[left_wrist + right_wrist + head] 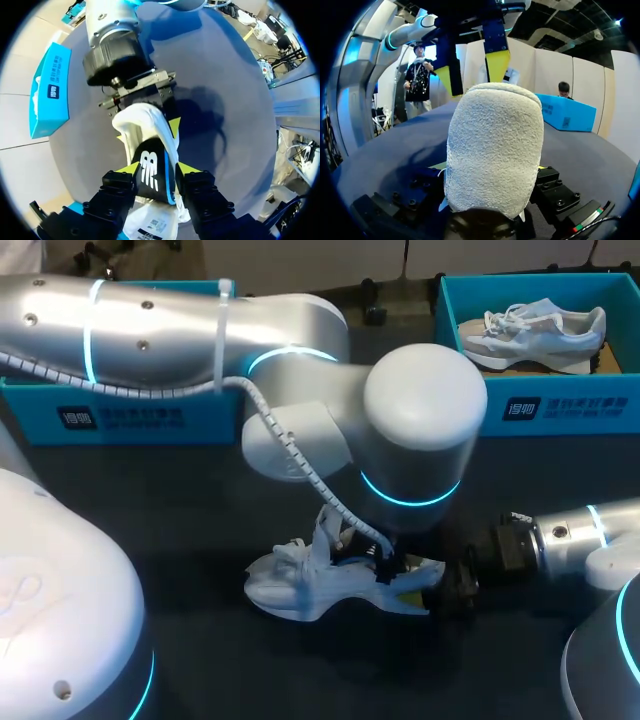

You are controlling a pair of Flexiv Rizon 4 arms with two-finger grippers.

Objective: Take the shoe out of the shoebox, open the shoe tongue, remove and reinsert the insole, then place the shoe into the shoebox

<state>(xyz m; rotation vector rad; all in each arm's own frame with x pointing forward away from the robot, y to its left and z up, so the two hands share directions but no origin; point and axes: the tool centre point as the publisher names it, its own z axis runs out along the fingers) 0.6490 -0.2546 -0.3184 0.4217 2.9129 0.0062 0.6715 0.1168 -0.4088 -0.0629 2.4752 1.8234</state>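
A white shoe (pixel 300 590) sits on the dark surface (pixel 180 500), clamped at one end. The right tool (pixel 455 585) is clenched on the heel, one finger on each side. The left tool (pixel 158 168) hangs over the shoe's opening with both yellow tips apart, not yet gripping the black insole (pixel 150 172), which lies down inside the collar. A white labelled flap, apparently the opened tongue (pixel 150 225), lies just under the left tool. Well beyond both tools, at the far edge of the surface, stand the left box (pixel 120 420) and the right box (pixel 470 410); the right box holds a second shoe (pixel 535 325). The step in hand appears to be the insole work, though the views do not show whether the insole is on its way out or going back in. Either way, the job looks best done with the right tool bracing the heel firmly so the shoe cannot slide or tip. The left tool should move the insole along the shoe's length rather than straight up, without twisting it, and clear of the tongue and laces. If the grip is only on the edges the insole may buckle, so a slow, steady pull seems wise.
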